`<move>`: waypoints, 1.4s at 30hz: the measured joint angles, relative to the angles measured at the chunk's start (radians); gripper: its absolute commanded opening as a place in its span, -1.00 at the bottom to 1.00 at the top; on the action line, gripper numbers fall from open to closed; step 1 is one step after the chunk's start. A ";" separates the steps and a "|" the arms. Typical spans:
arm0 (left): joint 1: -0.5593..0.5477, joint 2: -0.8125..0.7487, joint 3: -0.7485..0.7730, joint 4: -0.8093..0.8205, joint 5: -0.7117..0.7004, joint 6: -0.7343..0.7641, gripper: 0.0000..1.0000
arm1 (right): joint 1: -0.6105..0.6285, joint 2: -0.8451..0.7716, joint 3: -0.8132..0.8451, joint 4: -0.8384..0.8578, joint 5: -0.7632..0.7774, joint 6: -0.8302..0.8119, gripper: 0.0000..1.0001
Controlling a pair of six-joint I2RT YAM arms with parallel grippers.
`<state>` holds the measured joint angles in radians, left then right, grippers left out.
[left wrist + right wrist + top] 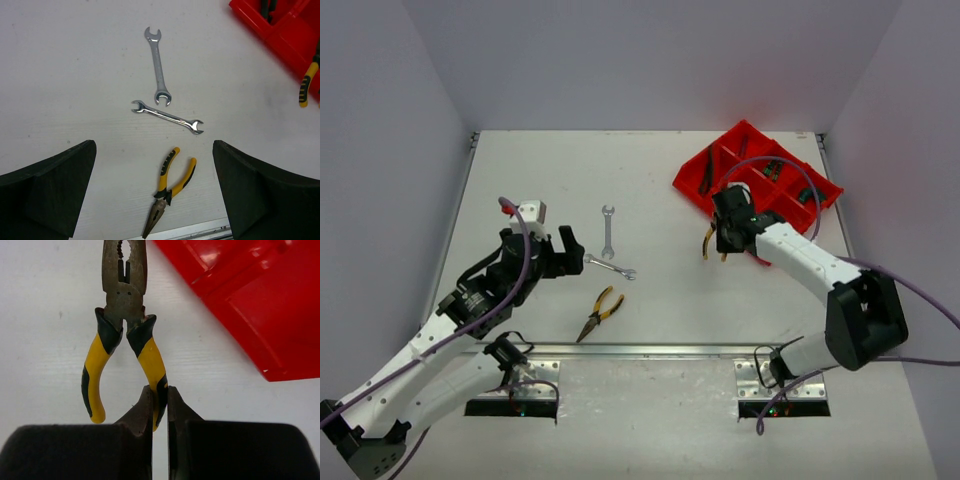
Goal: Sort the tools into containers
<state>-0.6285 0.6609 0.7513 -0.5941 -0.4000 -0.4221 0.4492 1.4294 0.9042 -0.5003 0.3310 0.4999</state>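
Note:
My right gripper is shut on one handle of yellow-handled pliers, which hang above the table just left of the red tray. From above, these pliers show at the right gripper, by the tray's near-left edge. Several tools lie in the tray's compartments. Two silver wrenches and yellow long-nose pliers lie on the table. The left gripper stands open to the left of the wrenches, holding nothing.
The metal strip of the table's near edge runs just below the long-nose pliers. White walls close in the table on the left, back and right. The tray sits at the back right corner.

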 measured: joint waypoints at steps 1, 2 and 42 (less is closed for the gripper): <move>0.000 -0.001 0.000 0.000 0.000 0.000 1.00 | -0.027 0.014 0.025 0.002 0.004 0.002 -1.00; 0.000 -0.002 0.000 0.000 0.001 0.000 1.00 | -0.054 0.028 0.051 0.006 0.008 0.003 -1.00; 0.000 0.015 0.000 0.007 0.004 0.003 1.00 | -0.324 0.412 0.425 0.123 -0.062 0.032 0.71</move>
<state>-0.6285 0.6755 0.7513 -0.5869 -0.3958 -0.4191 0.1257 1.8417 1.3291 -0.3769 0.2688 0.5317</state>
